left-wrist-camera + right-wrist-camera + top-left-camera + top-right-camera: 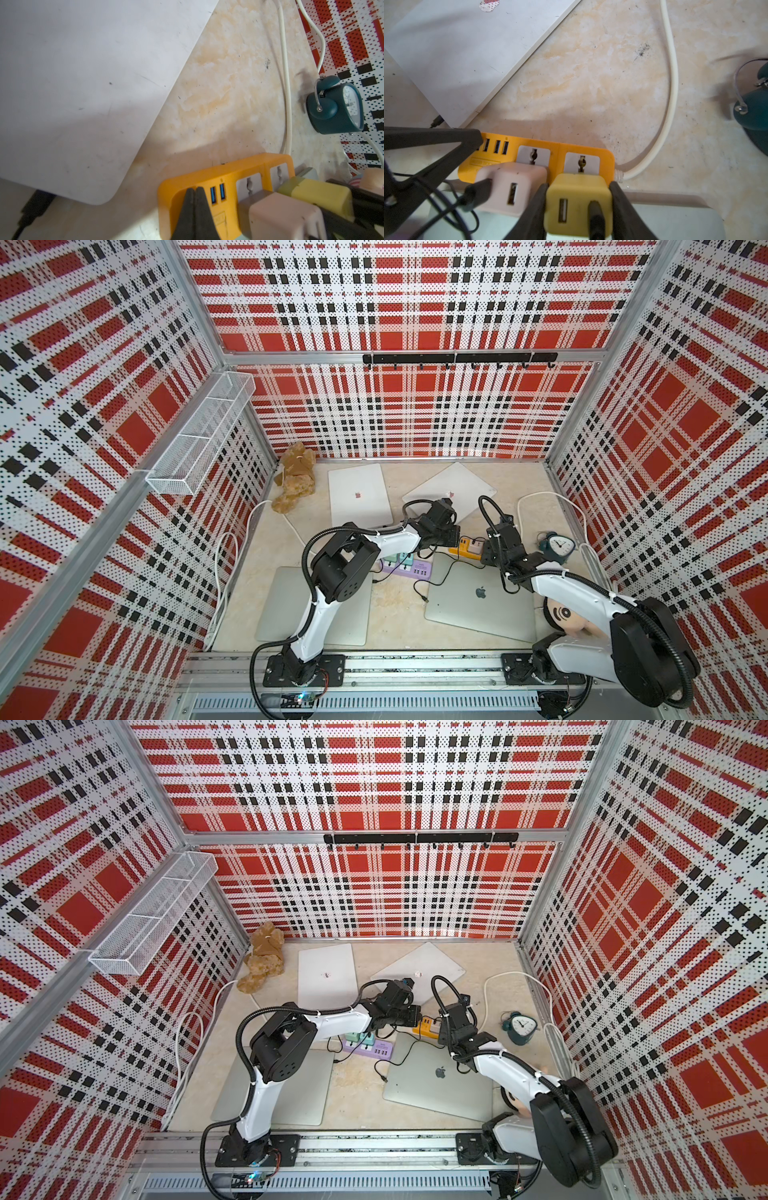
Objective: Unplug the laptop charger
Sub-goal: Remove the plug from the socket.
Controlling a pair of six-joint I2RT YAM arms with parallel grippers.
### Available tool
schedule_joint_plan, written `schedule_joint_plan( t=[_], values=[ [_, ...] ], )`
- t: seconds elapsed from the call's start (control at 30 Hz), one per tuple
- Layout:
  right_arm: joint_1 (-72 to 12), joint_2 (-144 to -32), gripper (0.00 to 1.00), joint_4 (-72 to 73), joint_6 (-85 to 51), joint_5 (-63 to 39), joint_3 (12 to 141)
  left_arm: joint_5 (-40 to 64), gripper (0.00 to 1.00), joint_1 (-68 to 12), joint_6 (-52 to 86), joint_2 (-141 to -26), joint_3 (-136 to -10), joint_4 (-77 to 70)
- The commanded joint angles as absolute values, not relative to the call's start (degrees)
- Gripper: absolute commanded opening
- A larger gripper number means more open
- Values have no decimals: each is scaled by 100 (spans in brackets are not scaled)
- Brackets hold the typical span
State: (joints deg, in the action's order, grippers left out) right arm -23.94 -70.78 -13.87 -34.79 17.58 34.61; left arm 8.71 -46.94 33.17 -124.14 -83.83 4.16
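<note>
marbled tabletop (pixel 591 83); boxy yellow charger (pixel 577 187) clamped.

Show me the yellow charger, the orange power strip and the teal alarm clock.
yellow charger (pixel 577 188), right wrist view, on its yellow body.
orange power strip (pixel 558 154), right wrist view, between its two sockets.
teal alarm clock (pixel 332 120), left wrist view, on its body's side.

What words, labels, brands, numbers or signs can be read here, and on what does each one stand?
No word or number can be read anywhere.
Apple logo, without lettering: on the lid of the grey laptop.
Numerals on the clock dial: too small and blurred.
Boxed label on the orange power strip, beside its USB ports: blurred.
Print on the purple power strip: too small.
</note>
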Motion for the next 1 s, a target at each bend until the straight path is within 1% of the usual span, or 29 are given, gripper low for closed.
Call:
schedule_joint_plan(
  t=[0.0,0.27,0.7,0.97],
  values=[
    [-2312,-6735,33,-1195,-3536,1296,3443,774,0,-4755,3335,-12867,-8026,1054],
    [-2347,-7061,31,-1638,-3326,1737,3647,738,0,-4788,3349,-12891,-8016,1037],
    [-2355,-6485,31,-1938,-3330,1895,3615,836,0,-4825,3370,-12698,-8053,987],
    [-2516,-6200,30,-2106,-3384,1895,3586,1038,0,-4834,3396,-12521,-8364,999]
  ],
)
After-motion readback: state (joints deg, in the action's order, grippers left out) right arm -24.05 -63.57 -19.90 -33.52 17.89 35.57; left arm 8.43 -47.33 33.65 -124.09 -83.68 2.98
